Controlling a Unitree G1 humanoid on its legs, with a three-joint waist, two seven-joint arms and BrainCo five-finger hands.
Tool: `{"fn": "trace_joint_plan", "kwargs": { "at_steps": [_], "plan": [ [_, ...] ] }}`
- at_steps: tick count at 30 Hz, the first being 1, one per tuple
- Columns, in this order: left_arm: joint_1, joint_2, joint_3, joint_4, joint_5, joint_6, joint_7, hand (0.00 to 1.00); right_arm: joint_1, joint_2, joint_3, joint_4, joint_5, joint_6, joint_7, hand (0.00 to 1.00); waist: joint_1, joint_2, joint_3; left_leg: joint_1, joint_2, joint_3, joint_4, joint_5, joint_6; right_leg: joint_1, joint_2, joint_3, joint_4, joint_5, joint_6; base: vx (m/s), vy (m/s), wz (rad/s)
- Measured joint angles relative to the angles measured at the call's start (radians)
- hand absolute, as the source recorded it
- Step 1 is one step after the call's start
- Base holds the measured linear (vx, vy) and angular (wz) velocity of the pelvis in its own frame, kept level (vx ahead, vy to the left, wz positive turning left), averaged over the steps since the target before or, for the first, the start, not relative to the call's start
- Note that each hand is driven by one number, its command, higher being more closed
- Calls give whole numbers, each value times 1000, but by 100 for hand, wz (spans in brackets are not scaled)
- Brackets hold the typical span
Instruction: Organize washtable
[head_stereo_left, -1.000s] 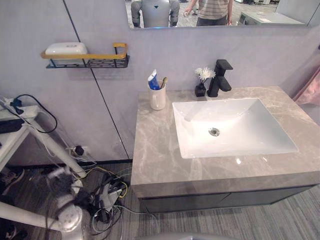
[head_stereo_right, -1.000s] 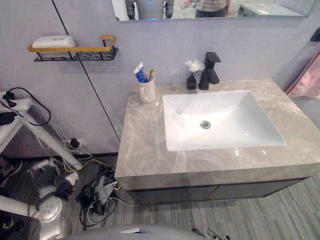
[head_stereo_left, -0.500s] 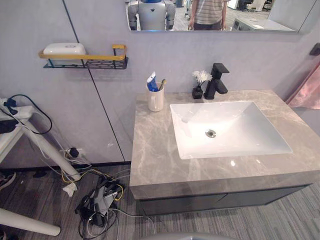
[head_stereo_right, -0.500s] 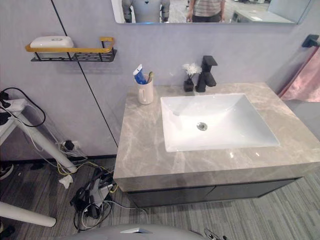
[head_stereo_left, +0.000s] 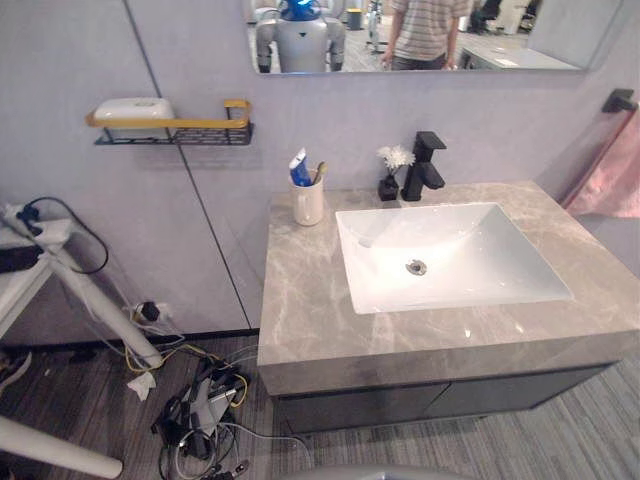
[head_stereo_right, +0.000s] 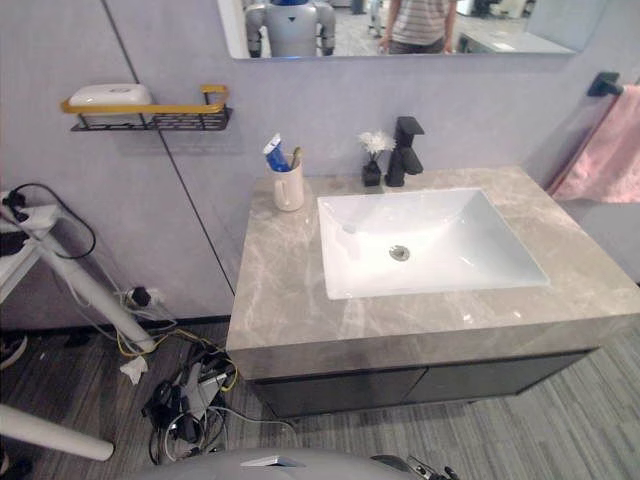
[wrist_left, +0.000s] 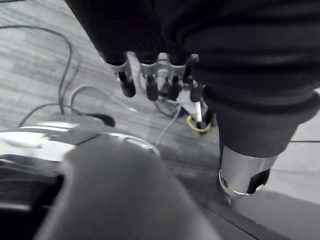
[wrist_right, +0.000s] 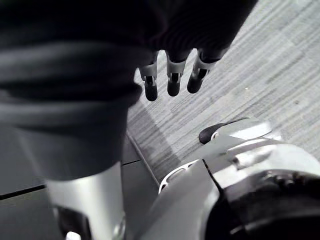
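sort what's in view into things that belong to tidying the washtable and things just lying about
Job: washtable top; cup with toothpaste and toothbrush; small flower vase beside the faucet; sink; left hand and right hand, open over the floor.

Lying about: wall shelf with a white box; pink towel; cable tangle on the floor; white stand.

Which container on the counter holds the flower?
The small dark vase beside the black faucet; the white cup toward the left back corner of the counter holds a toothpaste tube and a toothbrush.
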Motion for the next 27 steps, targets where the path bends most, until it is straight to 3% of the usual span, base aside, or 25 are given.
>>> {"fn": "trace_joint_plan", "kwargs": {
  "at_steps": [2, 3, 4, 5, 6, 7, 9, 10, 11, 12, 13, 14, 15, 16, 18, 21, 24, 26, 27],
  "plan": [
    [1, -2, 1, 0, -5, -1, 3, 0, -4, -5, 23, 1, -1, -7, 1, 0, 5, -3, 23, -78, 20, -25, 108, 3, 5, 0, 8, -33, 19, -16, -2, -206, -70, 63],
    [-3, -6, 1, -2, -11, -2, 5, 0, -11, -10, 24, 3, -1, -11, 1, 0, 13, 10, 36, -108, 30, -17, 143, 16, 26, -1, 10, -49, 33, -19, -7, -293, -52, 69],
    [-12, -7, 2, 0, -15, -1, 6, 0, -16, -15, 22, 7, -1, -16, 1, 0, 21, 11, 44, -129, 29, 0, 129, 37, 54, -17, 8, -51, 44, -27, -19, -222, -9, 53],
    [-15, -7, 5, 3, -15, 0, 6, 0, -18, -8, 22, 7, -1, -17, 1, 0, 21, -1, 48, -117, 24, 17, 115, 38, 56, -33, 0, -47, 46, -28, -30, -77, 97, 43],
    [-32, -15, 41, 3, -17, 2, 6, 0, -36, -17, 13, 7, 0, -20, 1, 0, 25, 18, 72, -155, 33, 43, 323, -39, 79, -44, -7, -55, 75, -17, -47, -46, 155, 12],
    [-23, -38, 60, 2, -16, 1, 10, 0, -39, -29, 11, 2, 1, -21, 2, 0, 22, 32, 79, -173, 32, 40, 520, -82, 70, -54, -7, -52, 87, -13, -51, -53, 178, -2],
    [-9, -56, 68, 6, -16, 8, 10, 0, -33, -43, 10, -6, 1, -22, 10, 0, 5, 67, 78, -150, 22, 67, 672, -51, 76, -52, 4, -53, 82, -3, -33, -140, 137, 3],
    [-10, -59, 69, 9, -15, 12, 9, 0, -43, -44, 8, -5, 0, -17, 11, 0, 3, 78, 78, -148, 11, 76, 635, -66, 76, -45, 14, -49, 59, 12, -20, -107, 121, 18],
    [-10, -52, 70, 9, -15, 12, 8, 0, -44, -39, 7, -4, 0, -14, 12, 0, 7, 66, 75, -146, -5, 76, 607, -66, 76, -46, 13, -34, 49, 13, -19, -29, 74, 23],
    [-20, -35, 84, 6, -14, 15, 6, 0, -43, -18, 7, -3, 0, -12, 16, 0, 9, 26, 74, -114, -60, 66, 515, -83, 76, -56, 4, 5, 9, 21, -34, 66, 32, 24],
    [-19, -30, 89, 4, -14, 18, 7, 0, -33, -5, 1, -3, 0, -13, 19, 0, 0, 7, 57, -86, -89, 50, 458, -142, 63, -61, -12, 3, -15, 57, -53, 89, 27, 29],
    [-24, -39, 87, 1, -14, 19, 7, 0, -36, -23, -5, -4, 0, -14, 25, 0, -3, 44, 41, -73, -85, 30, 367, -249, 49, -92, 9, -13, -7, 95, -37, 52, 60, 20],
    [-25, -48, 79, 1, -13, 20, 8, 0, -40, -35, -7, -2, 0, -9, 24, 0, -5, 74, 30, -41, -90, 31, 246, -315, 69, -113, 23, -14, -2, 96, -39, 30, 106, 10],
    [-38, -38, 72, 1, -11, 19, 10, 0, -41, -27, -8, -1, 0, -1, 24, 0, -9, 40, 23, -2, -142, 26, 122, -302, 82, -133, -2, -16, -1, 108, -35, -2, 78, 4],
    [-47, 2, 3, 0, -4, 18, 14, 0, -30, -1, -12, -3, 10, 0, 22, 0, -11, 1, -7, 16, -199, 25, 7, -233, 86, -159, -43, -19, -10, 132, -43, -33, 14, 11],
    [-101, 22, -92, -8, 27, 6, 23, 0, -22, 0, -14, -4, 30, 0, 18, 0, -14, -15, -17, 17, -248, 26, -89, -175, 92, -200, -76, -8, -14, 160, -29, -45, 22, 3],
    [-151, 15, -153, -4, 47, -3, 29, 0, -38, 0, -16, -3, 30, 0, 9, 0, -18, -16, -15, 4, -276, 54, -141, -143, 103, -250, -84, 27, -31, 181, -42, -17, 40, -29],
    [-178, -4, -165, 10, 67, -4, 26, 0, -43, 1, -15, -3, 30, 0, 9, 0, -24, -26, -10, 6, -285, 99, -158, -131, 112, -268, -77, 52, -55, 208, -61, -5, 26, -56],
    [-190, -11, -166, 26, 85, -4, 24, 0, -43, 4, -12, -5, 29, -2, 10, 0, -35, -36, -4, 6, -282, 127, -144, -127, 121, -283, -66, 50, -55, 248, -94, -98, -36, -94]
  ]
}}
